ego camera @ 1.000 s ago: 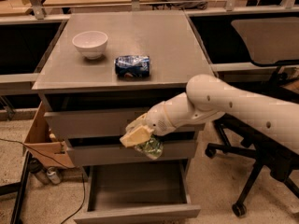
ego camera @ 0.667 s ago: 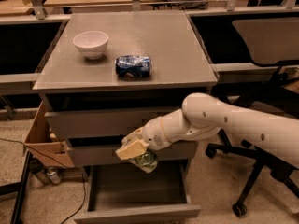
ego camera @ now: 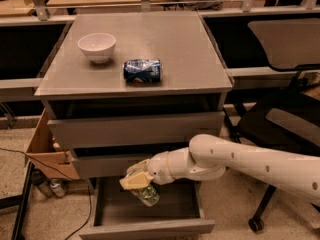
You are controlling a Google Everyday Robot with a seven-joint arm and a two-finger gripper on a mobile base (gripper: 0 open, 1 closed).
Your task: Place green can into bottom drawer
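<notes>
The arm has lowered since the earlier frame, bringing the gripper [ego camera: 138,184] over the open bottom drawer [ego camera: 147,228]. Jaws clasp the green can [ego camera: 147,195] above the interior. Placement step: next, lower slightly and release.

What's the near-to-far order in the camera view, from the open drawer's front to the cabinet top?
Front panel of the bottom drawer → gripper, shut on the green can above the open drawer's interior → blue-and-white can on the cabinet top → white bowl, farther back and to the left.
</notes>
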